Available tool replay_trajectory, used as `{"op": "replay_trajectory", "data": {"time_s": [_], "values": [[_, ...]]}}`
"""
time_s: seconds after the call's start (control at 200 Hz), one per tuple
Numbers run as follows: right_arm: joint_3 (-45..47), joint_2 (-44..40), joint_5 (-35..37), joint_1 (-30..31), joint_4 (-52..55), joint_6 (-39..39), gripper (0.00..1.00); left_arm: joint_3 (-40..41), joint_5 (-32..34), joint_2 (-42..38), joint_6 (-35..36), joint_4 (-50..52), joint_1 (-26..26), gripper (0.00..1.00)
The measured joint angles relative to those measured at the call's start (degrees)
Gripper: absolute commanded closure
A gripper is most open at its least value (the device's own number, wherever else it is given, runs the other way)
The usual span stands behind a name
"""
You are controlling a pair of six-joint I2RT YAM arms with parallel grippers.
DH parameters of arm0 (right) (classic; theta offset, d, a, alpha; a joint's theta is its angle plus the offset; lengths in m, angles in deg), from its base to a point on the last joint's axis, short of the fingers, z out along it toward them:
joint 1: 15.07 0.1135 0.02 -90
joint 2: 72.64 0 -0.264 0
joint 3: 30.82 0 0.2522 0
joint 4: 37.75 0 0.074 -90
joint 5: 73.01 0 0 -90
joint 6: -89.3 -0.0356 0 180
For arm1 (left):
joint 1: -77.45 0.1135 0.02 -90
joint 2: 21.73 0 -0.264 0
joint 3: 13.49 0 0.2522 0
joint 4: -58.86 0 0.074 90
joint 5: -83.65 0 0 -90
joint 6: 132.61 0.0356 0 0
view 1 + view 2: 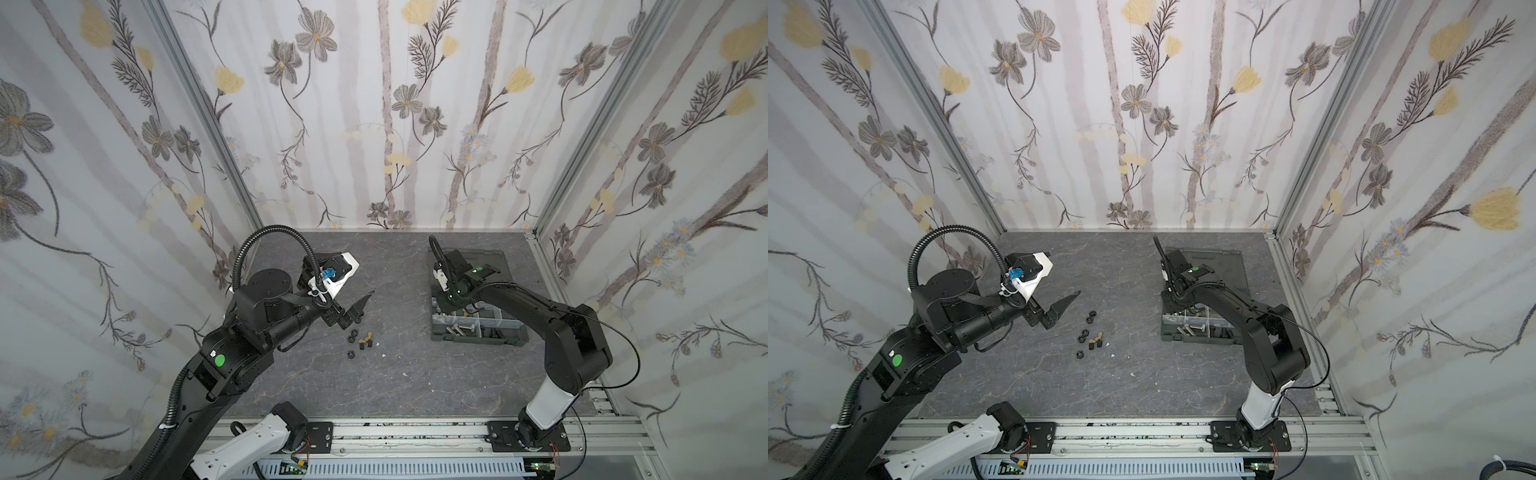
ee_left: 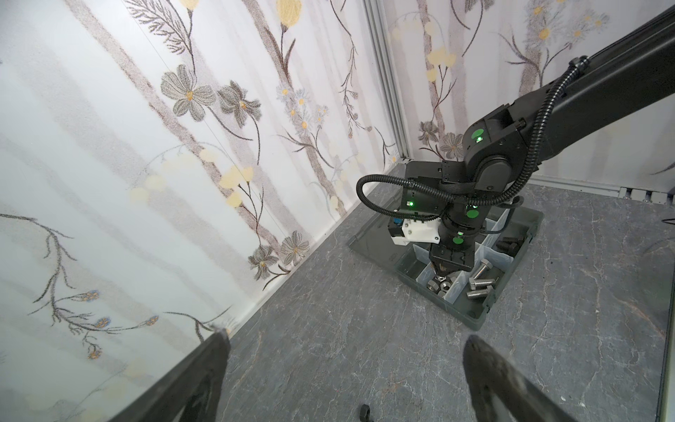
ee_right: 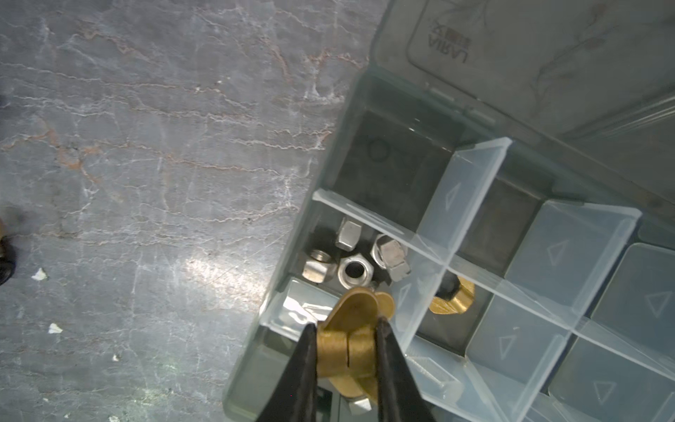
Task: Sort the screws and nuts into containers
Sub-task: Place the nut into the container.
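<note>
My right gripper (image 3: 347, 327) is shut on a brass nut (image 3: 350, 343) with wings, held low over the containers (image 3: 471, 234) of the dark grey organizer box (image 1: 478, 337). Below it one compartment holds several silver nuts (image 3: 352, 270), and the neighbouring one holds another brass nut (image 3: 453, 297). Silver screws (image 2: 478, 285) and black screws (image 2: 509, 244) lie in other compartments. My left gripper (image 1: 353, 309) hangs open and empty above the table, just behind a loose cluster of black and brass nuts (image 1: 359, 337). One black nut (image 2: 364, 413) shows between its fingers.
The box's lid (image 1: 490, 257) lies open flat behind the compartments, near the back right wall. Small white scraps (image 1: 383, 356) dot the grey marble table (image 1: 415, 374). Wallpapered walls close in the back and both sides.
</note>
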Motion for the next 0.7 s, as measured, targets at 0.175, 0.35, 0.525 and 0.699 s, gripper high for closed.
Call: {"op": "replay_trajectory", "data": {"time_s": [0.175, 0.35, 0.525, 0.699], "values": [[0.50, -0.02, 1.25, -2.34, 0.09, -1.16, 0.87, -0.15, 0.00, -0.15, -0.04, 0.00, 0.00, 0.00], [0.35, 0.17, 2.71, -4.92, 0.11, -2.12, 0.86, -0.22, 0.02, -0.13, -0.13, 0.00, 0.00, 0.00], [0.15, 1.18, 3.30, -6.64, 0.11, -2.38, 0.84, -0.31, 0.02, 0.02, -0.13, 0.00, 0.00, 0.00], [1.09, 1.42, 3.32, -6.88, 0.07, -2.36, 0.81, -0.44, 0.02, 0.57, -0.13, 0.00, 0.00, 0.00]]}}
